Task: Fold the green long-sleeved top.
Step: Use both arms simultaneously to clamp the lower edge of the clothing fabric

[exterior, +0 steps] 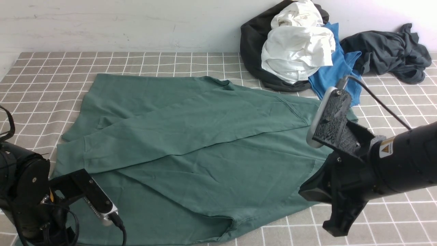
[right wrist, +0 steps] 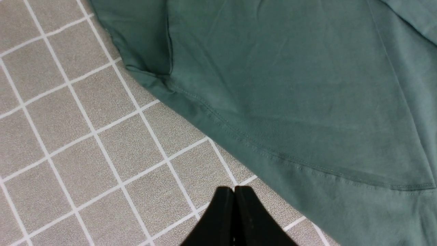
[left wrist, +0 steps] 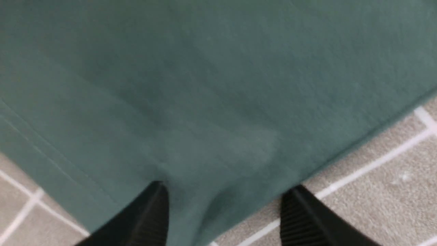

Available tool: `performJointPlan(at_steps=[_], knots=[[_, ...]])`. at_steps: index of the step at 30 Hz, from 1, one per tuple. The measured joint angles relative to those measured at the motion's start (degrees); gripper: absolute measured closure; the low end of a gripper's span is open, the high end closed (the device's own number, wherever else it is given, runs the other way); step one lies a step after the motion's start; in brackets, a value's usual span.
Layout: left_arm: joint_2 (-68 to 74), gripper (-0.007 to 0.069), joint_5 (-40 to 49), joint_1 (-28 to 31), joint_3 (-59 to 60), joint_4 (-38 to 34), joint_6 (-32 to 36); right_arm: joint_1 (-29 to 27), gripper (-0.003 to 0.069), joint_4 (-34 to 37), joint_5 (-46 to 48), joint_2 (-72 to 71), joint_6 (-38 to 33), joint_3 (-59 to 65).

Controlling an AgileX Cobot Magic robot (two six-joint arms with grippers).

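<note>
The dark green cotton long-sleeved top [exterior: 205,136] lies spread across the middle of the grey tablecloth with a white grid pattern [exterior: 136,61]. One long sleeve [exterior: 191,126] is laid diagonally across the body, cuff toward the robot's left.

The left gripper [left wrist: 225,193] is at the near-left corner of the top. Its jaws stand wide apart, green fabric lies between and beneath them, and nothing is clamped.

The right gripper [right wrist: 234,193] is at the near-right side, over bare tablecloth just beside the stitched hem. Its fingers are pressed together and hold nothing.

A pile of black, white and blue garments [exterior: 293,48] and a crumpled dark grey garment [exterior: 389,51] lie at the far right.
</note>
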Motion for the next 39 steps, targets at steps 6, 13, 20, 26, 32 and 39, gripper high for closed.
performJointPlan(at_steps=[6, 13, 20, 26, 32, 39], knots=[[0.0, 0.0414, -1.2, -0.1, 0.1, 0.0, 1.7, 0.0, 0.0659, 0.0, 0.2, -1.2, 0.0, 0.0], [-2.5, 0.0623, -2.0, -0.1, 0.1, 0.3, 1.8, 0.0, 0.0659, 0.0, 0.3, -2.8, 0.0, 0.0], [-8.7, 0.0629, -2.0, 0.1, 0.1, 0.2, -0.7, 0.6, 0.0659, 1.8, 0.3, -3.6, -5.4, 0.0], [-9.3, 0.0629, -2.0, 1.0, 0.0, 1.6, -6.5, 1.1, 0.0623, 3.7, 0.3, -1.3, -13.4, -0.2], [-9.3, 0.0629, -1.7, 1.0, -1.7, -0.1, -7.6, 1.1, 0.0414, -10.4, -1.1, 11.2, -12.4, -0.4], [-9.3, 0.0629, -1.4, 1.0, -2.3, -2.6, -7.6, 0.5, 0.0227, -31.5, -7.9, 22.5, -2.5, -0.5]])
